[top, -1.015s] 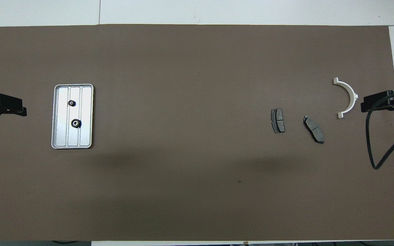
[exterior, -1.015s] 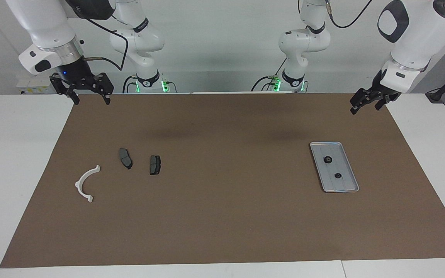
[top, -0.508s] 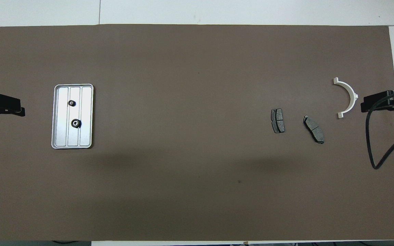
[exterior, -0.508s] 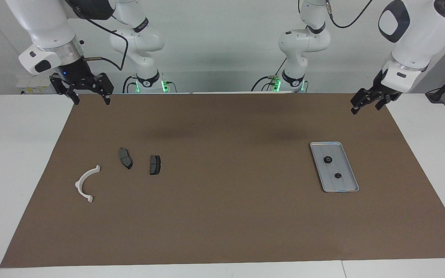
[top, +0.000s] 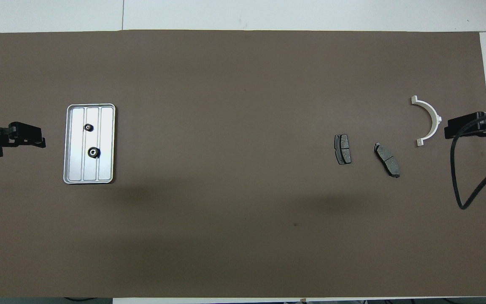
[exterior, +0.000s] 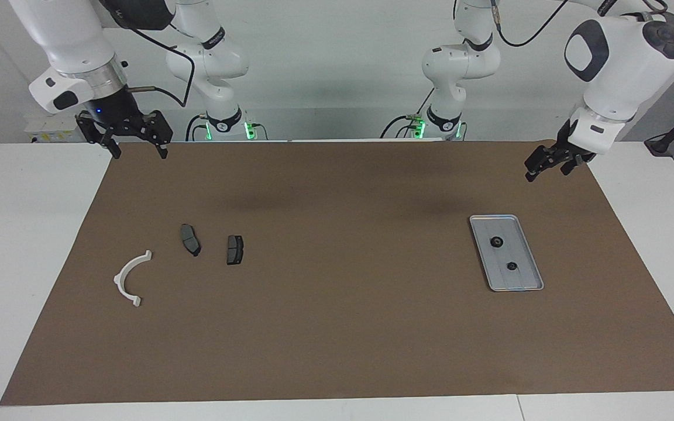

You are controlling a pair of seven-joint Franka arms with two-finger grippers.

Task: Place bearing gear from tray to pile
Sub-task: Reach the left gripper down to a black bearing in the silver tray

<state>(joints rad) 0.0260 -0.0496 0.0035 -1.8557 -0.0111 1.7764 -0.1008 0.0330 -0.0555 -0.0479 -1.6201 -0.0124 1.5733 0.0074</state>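
The silver tray (exterior: 521, 282) lies toward the left arm's end of the table, also in the overhead view (top: 106, 162). Two small black bearing gears lie in it, one nearer the robots (exterior: 496, 242) (top: 93, 152) and one farther (exterior: 512, 266) (top: 87, 127). The pile is toward the right arm's end: a white half-ring bracket (exterior: 128, 279) (top: 432, 119) and two dark brake pads (exterior: 190, 240) (exterior: 234, 249). My left gripper (exterior: 545, 169) (top: 40, 142) hangs open and empty in the air beside the tray. My right gripper (exterior: 138, 149) (top: 449, 129) hangs open and empty, waiting by the bracket.
A brown mat (exterior: 337, 327) covers most of the white table. A black cable (top: 462, 177) hangs from the right arm over the mat's edge near the bracket.
My left gripper has moved a little toward the tray. The right arm, the gears and the pile have not moved.
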